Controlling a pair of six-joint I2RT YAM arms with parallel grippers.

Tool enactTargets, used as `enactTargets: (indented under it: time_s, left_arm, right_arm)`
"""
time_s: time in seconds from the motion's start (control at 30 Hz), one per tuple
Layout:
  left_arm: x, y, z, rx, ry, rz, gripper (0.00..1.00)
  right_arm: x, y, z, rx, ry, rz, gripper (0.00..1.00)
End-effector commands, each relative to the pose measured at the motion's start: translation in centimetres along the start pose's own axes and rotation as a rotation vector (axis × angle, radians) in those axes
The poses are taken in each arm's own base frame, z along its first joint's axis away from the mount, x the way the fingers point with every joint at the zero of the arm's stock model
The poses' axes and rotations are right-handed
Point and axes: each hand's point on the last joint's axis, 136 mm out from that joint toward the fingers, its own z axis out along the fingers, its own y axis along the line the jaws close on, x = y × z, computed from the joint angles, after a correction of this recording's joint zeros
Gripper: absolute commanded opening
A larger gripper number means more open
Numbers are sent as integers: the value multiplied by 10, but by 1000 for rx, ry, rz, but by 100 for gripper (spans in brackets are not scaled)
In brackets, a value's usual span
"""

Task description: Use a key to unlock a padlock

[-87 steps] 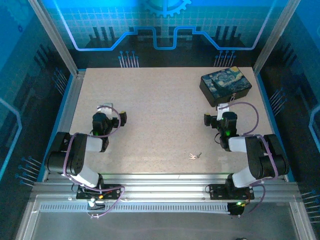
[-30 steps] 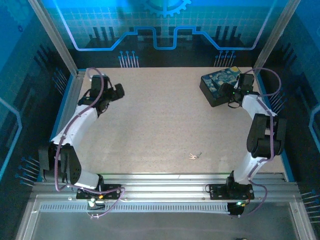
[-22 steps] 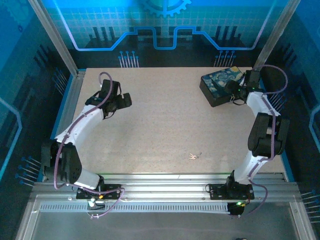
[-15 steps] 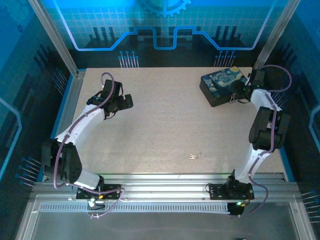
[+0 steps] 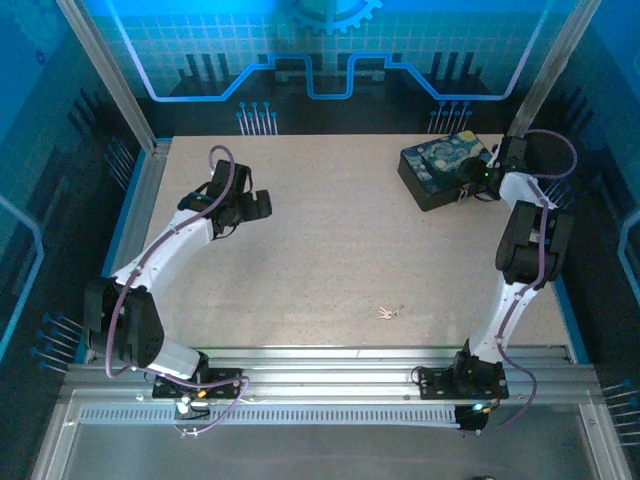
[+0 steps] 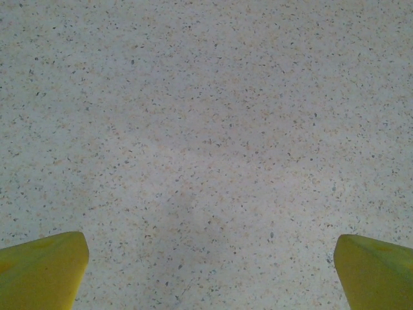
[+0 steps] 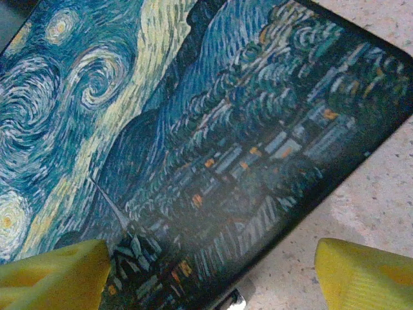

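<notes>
Yellow left fingers point(image 6: 42, 271) and right fingers point(image 7: 361, 271) spread wide, tips cropped, the right pair above the box point(image 7: 193, 129).

Bright even light, bluish surroundings

No words, numbers or brand marks can be read anywhere. The box point(image 5: 450, 172) at the far right carries only a swirling night-sky painting; the far backdrop point(image 5: 400, 40) shows a gear emblem point(image 5: 332, 10).

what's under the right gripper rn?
The right gripper, jaws open, hangs over the painted lid of the black box, with bare table beside it. The lid is shut, so the box's inside is hidden.
</notes>
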Motion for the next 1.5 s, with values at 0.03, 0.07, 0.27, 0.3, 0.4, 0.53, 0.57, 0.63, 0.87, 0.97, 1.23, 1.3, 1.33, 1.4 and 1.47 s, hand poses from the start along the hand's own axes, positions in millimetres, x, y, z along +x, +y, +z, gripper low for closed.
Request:
enactTargets:
  time_s: [0.03,0.07,0.27,0.3,0.4,0.53,0.57,0.63,0.87,0.97,1.23,1.3,1.33,1.4,1.47]
  left_arm:
    - [-7,-5,-11,1,-21,15,99]
    - [-7,-6,-11,-1,-20,18,99]
    - [-6,-11,-9,5,-23,29,99]
    - [-5,-13,-10,9,-27,33,99]
    - [-5,-18,-12,24,-29,39,99]
    - [0,-29,-13,55,-6,34,99]
    - [2,-33,-13,67,0,33,99]
    - [8,-43,-11,87,14,38,99]
    - [26,-72,-5,161,76,2,99]
    - [34,-79,-3,207,112,-44,99]
    - [56,-90,2,270,184,-96,99]
    - [60,-89,3,264,194,-105,99]
    - [62,-86,4,253,198,-108,99]
    - [64,-81,3,231,197,-111,99]
    - [65,-77,2,218,196,-111,99]
  right_arm:
    - [5,-2,16,-36,40,8,79]
    - [8,0,19,-54,54,1,75]
    - [36,30,22,-132,134,-127,64]
    - [41,35,21,-133,145,-150,64]
    - [57,57,15,-144,167,-228,63]
    - [80,90,4,-169,195,-297,63]
    - [87,100,1,-184,202,-310,63]
    - [101,119,-4,-206,215,-335,63]
    - [154,188,-28,-266,259,-458,64]
    - [177,215,-40,-294,278,-517,64]
    - [229,269,-72,-375,320,-632,64]
    - [240,280,-79,-401,328,-644,63]
    - [246,284,-83,-413,335,-649,63]
    - [256,293,-90,-433,345,-670,63]
    - [260,298,-96,-442,349,-696,64]
